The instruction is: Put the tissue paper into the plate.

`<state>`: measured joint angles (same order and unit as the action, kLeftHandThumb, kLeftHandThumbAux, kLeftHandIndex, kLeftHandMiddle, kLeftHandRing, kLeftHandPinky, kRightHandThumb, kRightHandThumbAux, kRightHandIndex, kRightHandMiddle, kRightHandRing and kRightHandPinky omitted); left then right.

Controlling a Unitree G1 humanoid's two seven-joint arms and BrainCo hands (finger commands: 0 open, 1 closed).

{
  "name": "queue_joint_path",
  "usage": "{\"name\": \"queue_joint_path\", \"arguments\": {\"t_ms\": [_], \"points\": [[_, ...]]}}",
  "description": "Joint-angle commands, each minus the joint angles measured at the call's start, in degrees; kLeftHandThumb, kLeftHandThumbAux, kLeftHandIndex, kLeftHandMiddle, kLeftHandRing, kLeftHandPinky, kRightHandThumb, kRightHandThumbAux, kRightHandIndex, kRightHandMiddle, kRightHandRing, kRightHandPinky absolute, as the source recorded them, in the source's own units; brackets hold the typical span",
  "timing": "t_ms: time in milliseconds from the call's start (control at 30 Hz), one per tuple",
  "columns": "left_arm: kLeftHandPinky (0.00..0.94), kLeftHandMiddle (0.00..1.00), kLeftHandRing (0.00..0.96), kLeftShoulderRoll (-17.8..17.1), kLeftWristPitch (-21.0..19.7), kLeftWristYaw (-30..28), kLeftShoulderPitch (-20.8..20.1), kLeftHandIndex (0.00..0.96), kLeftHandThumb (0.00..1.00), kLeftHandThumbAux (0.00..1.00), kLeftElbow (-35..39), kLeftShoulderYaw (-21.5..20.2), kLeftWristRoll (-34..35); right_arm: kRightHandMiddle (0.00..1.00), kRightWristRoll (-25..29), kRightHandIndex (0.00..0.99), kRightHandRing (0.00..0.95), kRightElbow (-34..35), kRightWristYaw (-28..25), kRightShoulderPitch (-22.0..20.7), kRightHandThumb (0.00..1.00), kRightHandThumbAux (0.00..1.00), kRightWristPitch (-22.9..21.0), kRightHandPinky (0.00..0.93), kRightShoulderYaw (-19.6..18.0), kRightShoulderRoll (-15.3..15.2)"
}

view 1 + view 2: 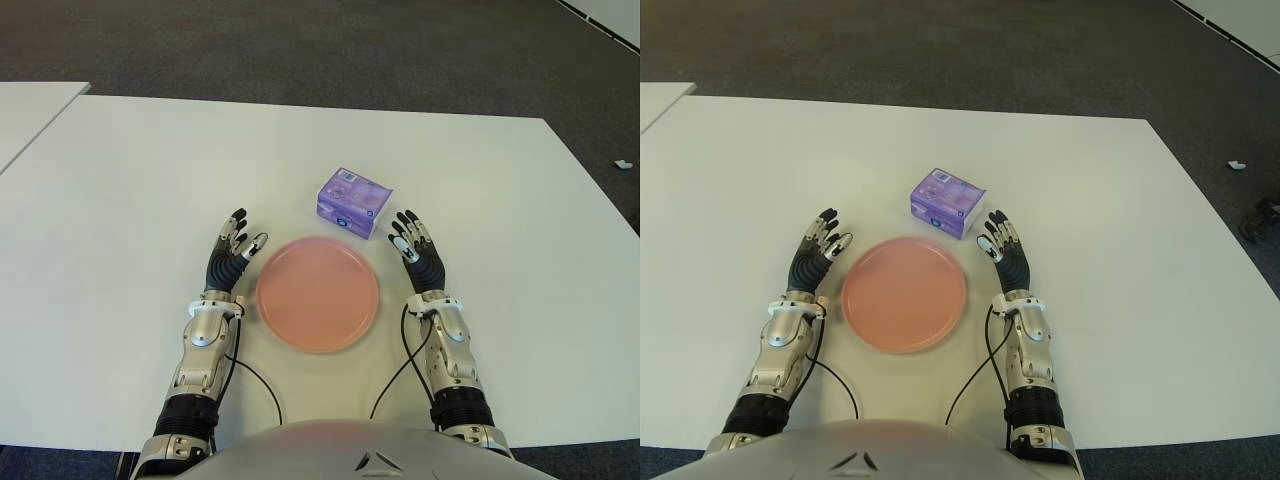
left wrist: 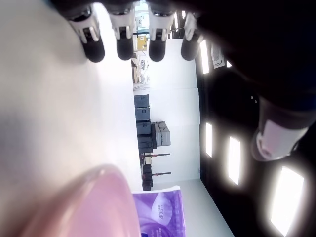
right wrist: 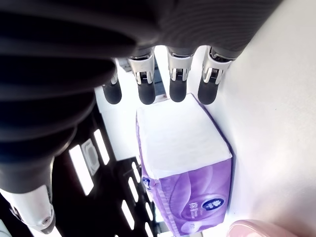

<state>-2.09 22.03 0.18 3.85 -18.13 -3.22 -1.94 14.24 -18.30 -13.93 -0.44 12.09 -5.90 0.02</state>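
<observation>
A pink plate (image 1: 317, 293) sits on the white counter (image 1: 130, 190) right in front of the robot, with nothing in it. Just beyond its far right rim lies the tissue pack (image 1: 353, 202), a purple packet flat on the counter, close to the plate but not touching it. Its long axis runs slantwise, from the far left down toward the near right, so one end points off to the robot's far left and the other toward the right hand (image 1: 415, 248). That hand shows just right of the plate, fingers stretched forward and slightly apart, holding nothing; in its wrist view the fingertips (image 3: 177, 92) reach toward the pack's near end without gripping it. The left hand (image 1: 232, 256) shows just left of the plate, fingers likewise extended and loose, empty. Both forearms reach from the near edge of the counter, a black cable trailing from each wrist.
</observation>
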Motion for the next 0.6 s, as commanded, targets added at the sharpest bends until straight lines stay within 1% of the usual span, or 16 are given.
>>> {"name": "queue_joint_path", "arguments": {"t_ms": [33, 600], "points": [[0.0, 0.0, 0.0, 0.33, -0.74, 0.06, 1.37, 0.0, 0.0, 0.539, -0.94, 0.52, -0.12, 0.012, -0.31, 0.0, 0.0, -3.71, 0.35, 3.01, 0.013, 0.666, -2.97, 0.023, -0.13, 0.26], [0.0, 0.0, 0.0, 0.61, -0.91, 0.42, 1.81, 0.0, 0.0, 0.538, -0.66, 0.71, -0.68, 0.014, -0.11, 0.0, 0.0, -3.64, 0.09, 3.41, 0.016, 0.668, -2.91, 0.026, -0.37, 0.3]]}}
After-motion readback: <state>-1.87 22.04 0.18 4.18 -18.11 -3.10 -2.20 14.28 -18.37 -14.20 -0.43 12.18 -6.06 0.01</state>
